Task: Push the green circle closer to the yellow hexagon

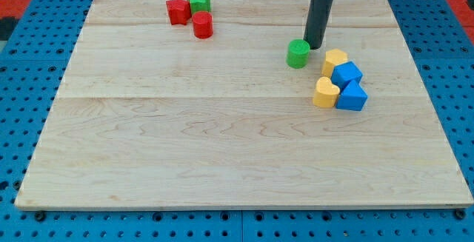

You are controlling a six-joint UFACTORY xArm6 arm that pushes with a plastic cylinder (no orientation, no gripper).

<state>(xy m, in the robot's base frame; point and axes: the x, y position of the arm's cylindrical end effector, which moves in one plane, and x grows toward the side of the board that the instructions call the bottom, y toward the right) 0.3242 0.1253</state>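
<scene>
Tabletop (222, 146): wooden, on blue pegboard | tip (315, 46): toward top-right corner, touching green circle (298, 53) | yellow hexagon (334, 62): just beside | end effector: rod, no jaws.

My tip (315, 46) just above-right of green circle (298, 53), yellow hexagon (334, 61) right

This looks like a robotics lab bench. A pale wooden board serving as the desk (222, 153) lies on a blue perforated metal mounting plate (29, 94) with regular rows of holes. A red perforated panel (22, 1) shows at the view's top corners.
</scene>
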